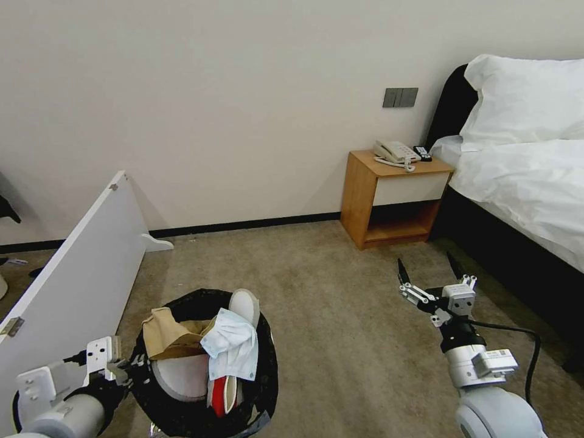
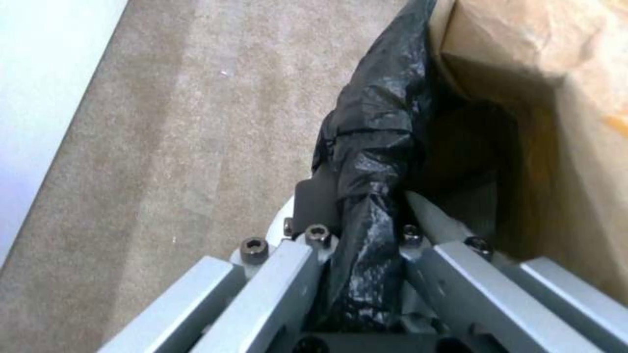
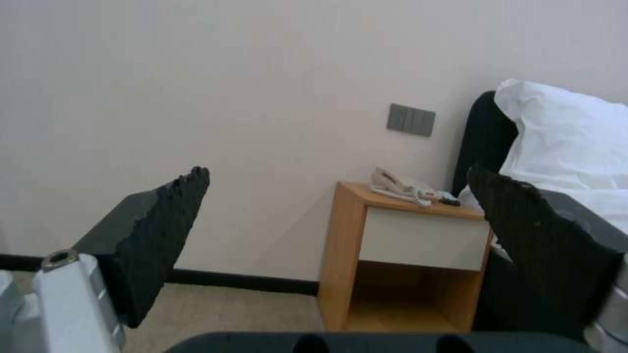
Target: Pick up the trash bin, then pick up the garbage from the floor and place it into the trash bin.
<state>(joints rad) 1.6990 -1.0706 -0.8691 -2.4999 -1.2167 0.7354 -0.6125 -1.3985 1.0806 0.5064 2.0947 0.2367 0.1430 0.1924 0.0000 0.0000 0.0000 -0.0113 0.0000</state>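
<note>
The trash bin (image 1: 267, 365), lined with a crinkled black bag, hangs at the lower left of the head view. My left gripper (image 1: 126, 365) is shut on its left rim; in the left wrist view the left gripper (image 2: 366, 206) pinches the black bag (image 2: 373, 137) between its jaws. Garbage lies in the bin: a brown paper scrap (image 1: 163, 336), a pale blue mask (image 1: 232, 344), two white slippers (image 1: 245, 304) and something red (image 1: 220, 398). The brown paper (image 2: 523, 49) is close to the left wrist camera. My right gripper (image 1: 426, 260) hovers open above the carpet at the right, holding nothing; in the right wrist view the right gripper (image 3: 337, 171) faces the nightstand.
A white board (image 1: 79, 274) leans at the left, close to the bin. A wooden nightstand (image 1: 395, 201) with a telephone (image 1: 394, 151) stands against the wall, and a bed (image 1: 523, 182) with a dark frame runs along the right. Open carpet (image 1: 328, 286) lies ahead.
</note>
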